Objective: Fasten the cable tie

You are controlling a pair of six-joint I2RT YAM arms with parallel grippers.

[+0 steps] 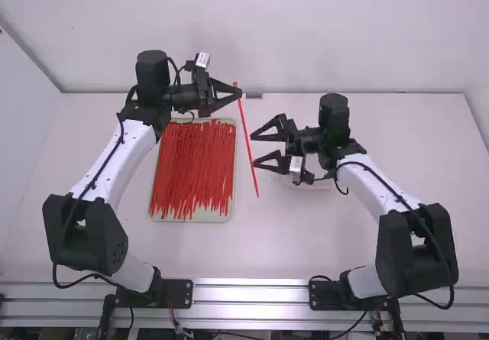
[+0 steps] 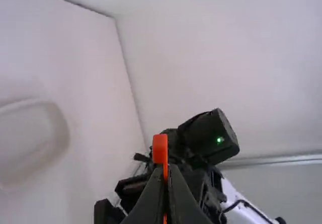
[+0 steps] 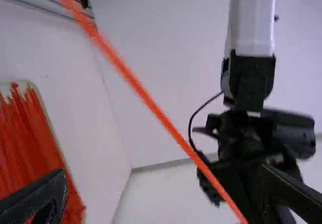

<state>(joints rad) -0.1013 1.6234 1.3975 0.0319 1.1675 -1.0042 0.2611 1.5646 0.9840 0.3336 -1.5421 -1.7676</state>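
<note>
A single red cable tie (image 1: 247, 137) hangs in the air, slanting down from my left gripper (image 1: 238, 93), which is shut on it near its head end. In the left wrist view the tie's head (image 2: 160, 149) sticks up between the closed fingertips. My right gripper (image 1: 263, 147) is open, its two fingers spread just to the right of the tie's lower half without touching it. The tie (image 3: 146, 98) crosses the right wrist view as a long diagonal strip.
A flat tray (image 1: 191, 216) holding a pile of several red cable ties (image 1: 192, 168) lies left of centre, under the left arm. A small white object (image 1: 299, 181) lies below the right gripper. The table's right half and front are bare.
</note>
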